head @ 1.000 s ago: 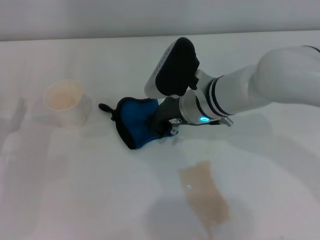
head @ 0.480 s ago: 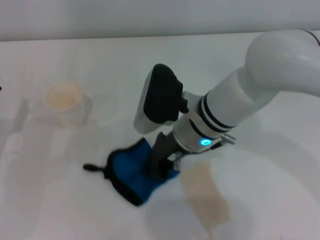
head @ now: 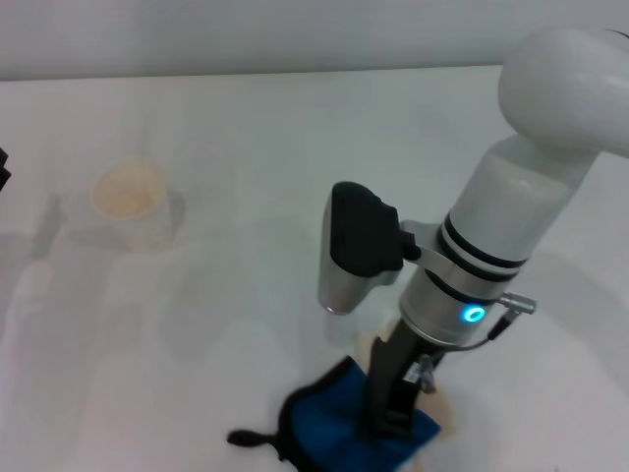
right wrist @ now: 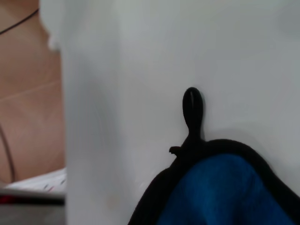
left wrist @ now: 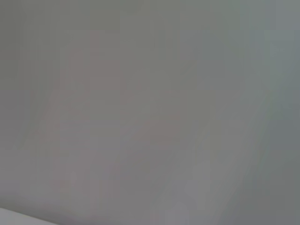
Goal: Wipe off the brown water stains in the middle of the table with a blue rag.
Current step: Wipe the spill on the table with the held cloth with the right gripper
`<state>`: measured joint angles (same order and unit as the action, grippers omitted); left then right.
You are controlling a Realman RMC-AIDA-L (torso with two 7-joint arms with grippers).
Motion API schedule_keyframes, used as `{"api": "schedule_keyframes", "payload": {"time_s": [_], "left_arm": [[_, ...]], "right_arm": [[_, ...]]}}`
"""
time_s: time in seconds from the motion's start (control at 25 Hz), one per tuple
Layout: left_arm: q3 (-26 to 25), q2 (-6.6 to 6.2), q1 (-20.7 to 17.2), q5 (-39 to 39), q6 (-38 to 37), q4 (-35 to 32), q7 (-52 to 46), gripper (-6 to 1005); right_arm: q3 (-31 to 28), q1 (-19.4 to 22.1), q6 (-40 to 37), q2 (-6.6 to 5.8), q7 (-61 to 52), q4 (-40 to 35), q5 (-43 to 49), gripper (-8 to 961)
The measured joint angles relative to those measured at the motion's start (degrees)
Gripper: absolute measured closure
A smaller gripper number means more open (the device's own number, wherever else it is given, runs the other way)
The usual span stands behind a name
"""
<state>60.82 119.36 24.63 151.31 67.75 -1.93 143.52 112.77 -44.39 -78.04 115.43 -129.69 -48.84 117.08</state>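
My right gripper [head: 393, 415] is shut on the blue rag [head: 329, 433] and presses it down on the white table [head: 246, 128] at the front middle. The rag's black loop tab [head: 246, 439] points left. The rag lies over the brown water stains [head: 365, 347]; only a pale sliver shows beside the gripper, the rest is hidden under the rag and arm. The right wrist view shows the rag [right wrist: 225, 192] with its black trim and the loop tab [right wrist: 192, 105] flat on the table. My left gripper is out of view; its wrist view shows only a blank grey surface.
A cream paper cup [head: 131, 202] stands at the back left of the table. A dark part [head: 3, 167] shows at the far left edge. In the right wrist view the table edge [right wrist: 58, 117] and tan floor beyond it show.
My right gripper has dragged the blue rag from beside the cup toward the front and right, onto the brown stain, which is now mostly covered.
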Motion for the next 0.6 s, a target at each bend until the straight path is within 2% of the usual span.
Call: {"api": "schedule_keyframes", "payload": {"time_s": [0.32,0.6], "left_arm": [[0.0,0.0,0.3,-1.0,-0.1,0.0,0.0,111],[0.0,0.0,0.1,-1.1,0.2,0.0,0.0,112]], "right_arm": [[0.0,-0.4,-9.1,0.06,-0.3,1.5,2.0,901],[-4.5,-0.5,-7.0,0.22,-0.4,0.5,6.6,902]]}}
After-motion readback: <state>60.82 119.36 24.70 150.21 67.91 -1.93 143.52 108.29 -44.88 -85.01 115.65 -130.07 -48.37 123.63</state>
